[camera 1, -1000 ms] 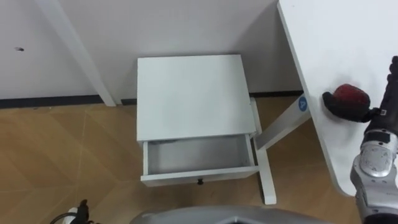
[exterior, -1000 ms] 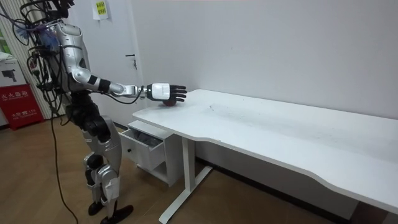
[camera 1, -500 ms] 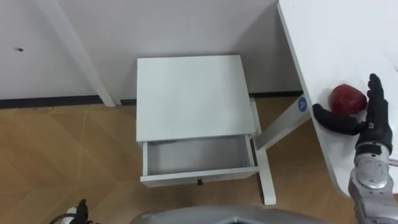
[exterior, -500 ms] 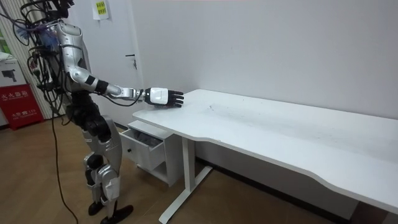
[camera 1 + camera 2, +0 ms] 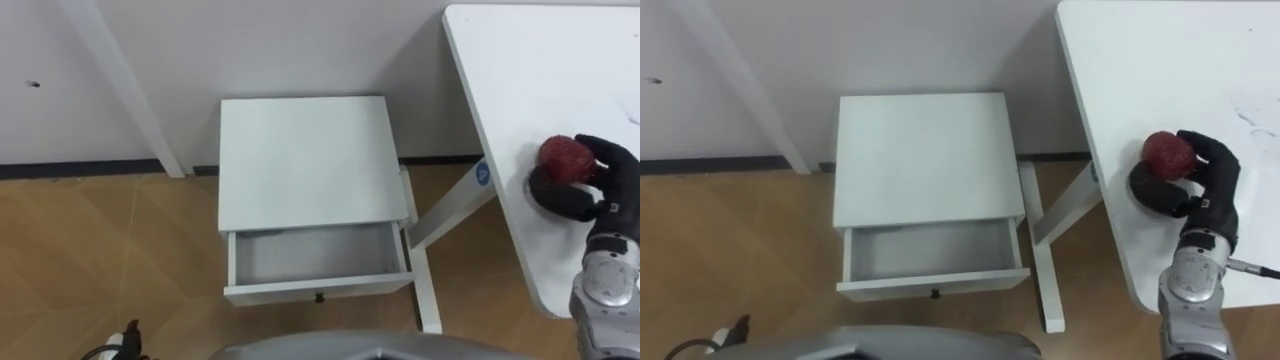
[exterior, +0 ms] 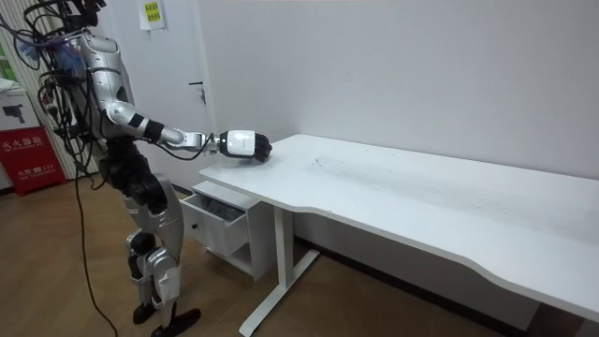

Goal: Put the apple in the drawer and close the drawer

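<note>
A red apple (image 5: 563,157) lies near the left edge of the white table (image 5: 540,60). My right hand (image 5: 600,190) comes in from the lower right, with its fingers curled over the apple's far side and its thumb against the near side. In the room view the same hand (image 6: 241,143) rests at the table's corner, arm stretched forward. The white bedside cabinet (image 5: 305,160) stands to the left of the table, against the wall. Its drawer (image 5: 315,255) is pulled out towards me and nothing lies in it.
The table's white leg and foot (image 5: 432,225) stand between the cabinet and the tabletop, close to the drawer's right side. Wooden floor (image 5: 100,260) spreads to the left of the cabinet. A slanted white post (image 5: 120,80) leans at the wall.
My right hand's fingers, spread flat beside the apple half a second ago, have curled round it. The apple has stayed on the table and the drawer has not moved.
</note>
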{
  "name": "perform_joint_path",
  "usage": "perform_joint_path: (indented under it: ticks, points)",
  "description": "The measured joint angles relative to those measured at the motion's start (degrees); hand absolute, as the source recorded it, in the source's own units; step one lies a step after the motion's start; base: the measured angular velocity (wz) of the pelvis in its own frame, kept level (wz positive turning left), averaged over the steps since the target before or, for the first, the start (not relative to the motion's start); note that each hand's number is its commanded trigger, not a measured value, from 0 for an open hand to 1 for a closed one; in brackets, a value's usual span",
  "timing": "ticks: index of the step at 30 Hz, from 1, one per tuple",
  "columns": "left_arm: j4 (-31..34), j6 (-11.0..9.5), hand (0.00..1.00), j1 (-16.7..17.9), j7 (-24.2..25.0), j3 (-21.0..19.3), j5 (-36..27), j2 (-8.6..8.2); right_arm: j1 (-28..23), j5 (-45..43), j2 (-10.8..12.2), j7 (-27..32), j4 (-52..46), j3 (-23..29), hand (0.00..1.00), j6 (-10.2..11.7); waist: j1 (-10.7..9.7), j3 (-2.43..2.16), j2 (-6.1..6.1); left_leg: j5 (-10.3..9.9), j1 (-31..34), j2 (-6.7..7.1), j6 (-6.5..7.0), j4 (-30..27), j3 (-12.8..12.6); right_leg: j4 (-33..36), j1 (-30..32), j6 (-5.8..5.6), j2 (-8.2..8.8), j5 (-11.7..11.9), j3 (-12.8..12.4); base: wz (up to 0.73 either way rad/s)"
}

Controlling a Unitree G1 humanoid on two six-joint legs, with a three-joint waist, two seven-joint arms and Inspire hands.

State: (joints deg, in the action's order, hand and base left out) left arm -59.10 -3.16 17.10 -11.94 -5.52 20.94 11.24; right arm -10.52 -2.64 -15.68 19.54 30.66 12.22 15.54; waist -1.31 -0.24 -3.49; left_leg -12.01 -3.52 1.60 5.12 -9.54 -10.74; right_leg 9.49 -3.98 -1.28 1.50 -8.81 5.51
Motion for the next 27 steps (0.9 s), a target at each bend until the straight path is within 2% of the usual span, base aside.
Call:
perform_joint_path:
  ticks: [11, 16, 20, 22, 23, 26, 27]
  points:
    - [-0.04, -0.09, 0.0, 0.16, 0.04, -0.11, -0.01, 0.04, 0.14, -0.06, 1.1, 0.8, 0.59, -0.54, 1.0, -0.01, 0.2, -0.15, -0.29, 0.0, 0.0, 0.03, 0.01, 0.0, 0.01, 0.1, -0.26, 0.0, 0.03, 0.01, 0.09, -0.01]
    - [-1.16, -0.28, 0.0, -1.06, 0.11, 0.31, 0.01, 0.3, -0.14, -3.77, 1.11, 0.24, -3.45, -6.12, 1.0, -0.08, 0.33, -0.12, -0.18, -0.02, 0.75, 0.02, 0.04, -0.27, 0.02, 0.1, 0.13, 0.0, 0.07, 0.01, 0.35, -0.02]
    - [-1.31, -0.16, 0.0, -1.81, 0.31, 2.81, -0.01, 0.19, 0.08, -6.49, 1.39, -2.4, -7.28, -11.66, 1.0, -0.3, 1.55, -0.04, 0.15, 0.01, 0.78, 0.03, 0.0, -0.34, -0.02, 0.01, 0.16, 0.0, 0.08, 0.01, 0.4, 0.0]
    - [-1.31, -0.03, 0.0, -2.34, 0.35, 3.87, -0.01, 0.2, 0.33, -7.33, 1.99, -4.43, -7.53, -14.56, 1.0, -1.44, 2.48, -0.01, 0.17, 0.03, 0.9, -0.01, -0.02, -0.47, 0.01, 0.05, 0.22, 0.01, 0.11, 0.01, 0.59, 0.02]
    - [-1.33, -0.03, 0.0, -2.65, 0.44, 4.14, -0.02, 0.02, 0.32, -8.75, 2.46, -6.38, -7.81, -16.77, 1.0, -2.06, 3.31, 0.1, 0.31, 0.03, 1.05, -0.01, -0.03, -0.63, 0.07, 0.03, 0.35, 0.01, 0.09, 0.01, 0.59, 0.08]
    - [-1.74, -0.1, 0.0, -3.69, 0.43, 5.29, -0.02, -0.07, 0.44, -9.89, 3.03, -11.22, -8.17, -22.09, 1.0, -2.86, 3.93, 0.38, 0.45, 0.06, 2.12, 0.15, 0.02, -1.35, 1.14, 0.07, 1.01, 0.01, 0.23, 0.02, 1.02, 0.18]
    - [-2.06, -0.11, 0.0, -4.12, 0.38, 5.51, -0.02, -0.12, 0.49, -10.99, 3.34, -12.5, -8.37, -23.07, 1.0, -3.0, 4.8, 0.65, 0.72, 0.07, 2.47, 0.17, 0.02, -1.5, 1.48, 0.06, 1.11, 0.01, 0.26, 0.02, 1.22, 0.17]
